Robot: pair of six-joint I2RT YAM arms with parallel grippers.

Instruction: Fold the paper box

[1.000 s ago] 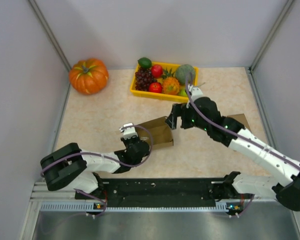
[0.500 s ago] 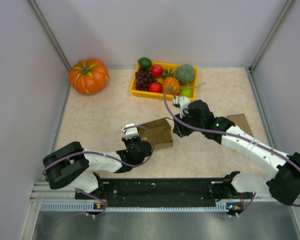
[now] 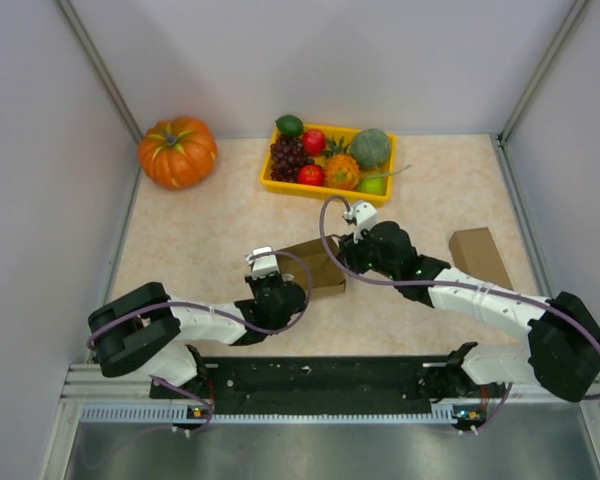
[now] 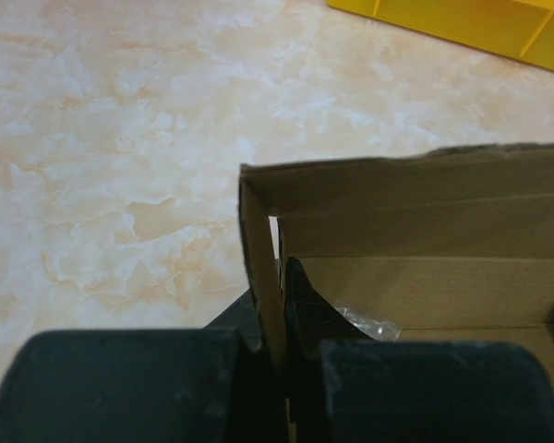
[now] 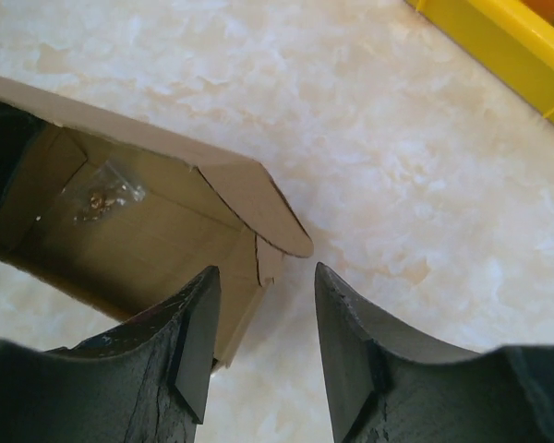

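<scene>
A brown paper box (image 3: 315, 266) lies open at the middle of the table, a small clear bag (image 5: 99, 197) inside it. My left gripper (image 3: 270, 278) is shut on the box's left wall (image 4: 261, 268), one finger inside and one outside. My right gripper (image 3: 347, 252) is open at the box's right end; in the right wrist view its fingers (image 5: 263, 318) straddle the right corner, where a rounded flap (image 5: 258, 208) leans outward. The left finger (image 5: 198, 323) is over the box's inside and the right finger (image 5: 351, 323) is over the table.
A yellow tray (image 3: 325, 188) of toy fruit stands behind the box. An orange pumpkin (image 3: 177, 151) sits at the back left. A second flat brown cardboard piece (image 3: 477, 256) lies at the right near the wall.
My right gripper has come down at the box's right end. The left gripper still holds the left wall.
</scene>
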